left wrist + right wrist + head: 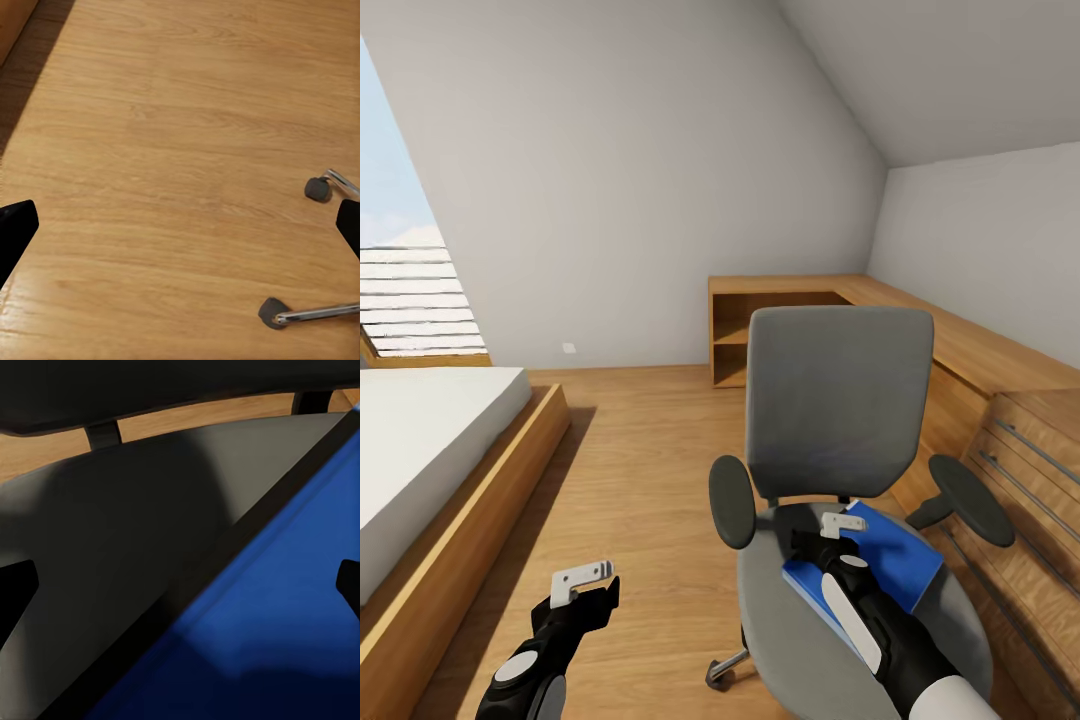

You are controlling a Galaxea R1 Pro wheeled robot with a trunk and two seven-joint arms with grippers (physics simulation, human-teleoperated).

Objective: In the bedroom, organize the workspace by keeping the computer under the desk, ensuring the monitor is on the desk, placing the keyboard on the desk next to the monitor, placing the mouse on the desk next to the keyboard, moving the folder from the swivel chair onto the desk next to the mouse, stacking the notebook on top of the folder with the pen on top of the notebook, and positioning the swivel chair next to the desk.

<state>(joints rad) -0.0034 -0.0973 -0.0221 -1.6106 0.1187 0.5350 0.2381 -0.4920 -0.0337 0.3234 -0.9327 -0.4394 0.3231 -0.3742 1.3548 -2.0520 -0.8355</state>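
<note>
Clearly the right pincer (pixel 840 524), spread wide, hangs just above the folder (pixel 895 560) lying aslant on the swivel chair (pixel 835 400); the left pincer (pixel 585 580), also wide, idles well apart.

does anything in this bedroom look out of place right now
Yes. A flat bright blue folder lies on the seat of the grey upholstered swivel chair, an odd spot for paperwork, and it sits at an angle to the seat. The right gripper hovers over it with jaws open; the left gripper hangs over bare wooden floor.
</note>
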